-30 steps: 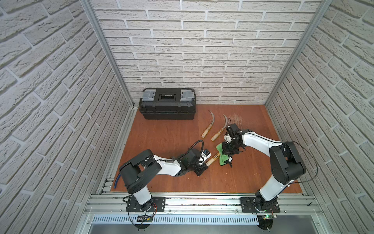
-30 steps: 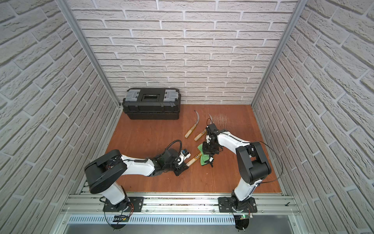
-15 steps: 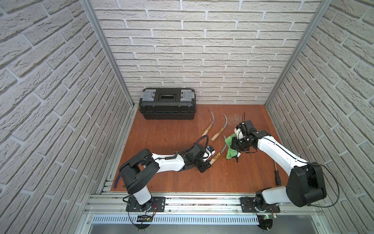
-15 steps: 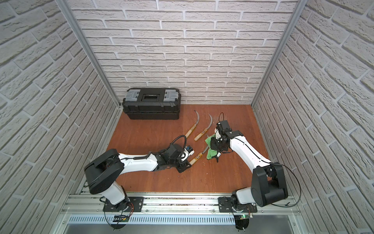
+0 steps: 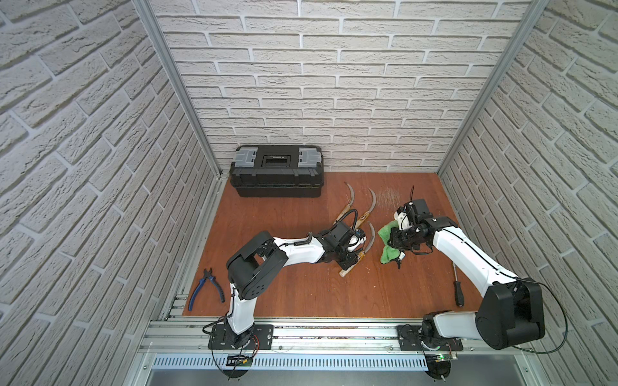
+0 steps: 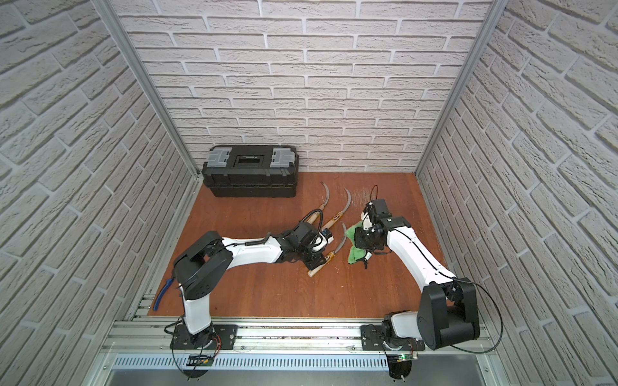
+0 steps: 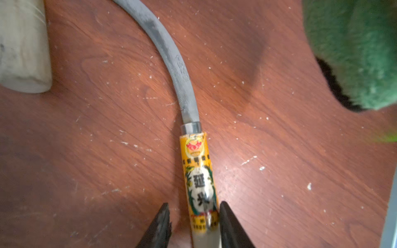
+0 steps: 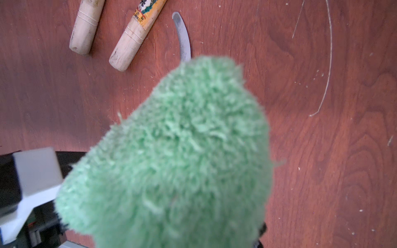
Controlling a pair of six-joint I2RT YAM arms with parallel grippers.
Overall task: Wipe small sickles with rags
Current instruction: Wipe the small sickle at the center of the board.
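rag point(image 5: 388, 234), pressed over the blade a second ago, now sits just off it at 3 o'clock of the labelled sickle point(image 7: 198, 182), pinched in the closed right gripper point(image 5: 399, 241). left gripper point(image 7: 193, 206) has slackened, its fingers point(image 7: 227, 223) straddling the handle with a gap on one side. second sickle point(image 5: 352, 199) and third sickle point(image 5: 375, 201) lie at 12 o'clock, toolbox point(image 5: 277, 173) at 11.

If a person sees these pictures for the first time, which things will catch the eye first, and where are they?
The fluffy green rag stands out most: the right pincer holds it bunched near the middle of the brown table. Just beside it lies a sickle with a bright yellow label on its handle, between the open fingers of the left pincer. A black toolbox sits against the back wall.
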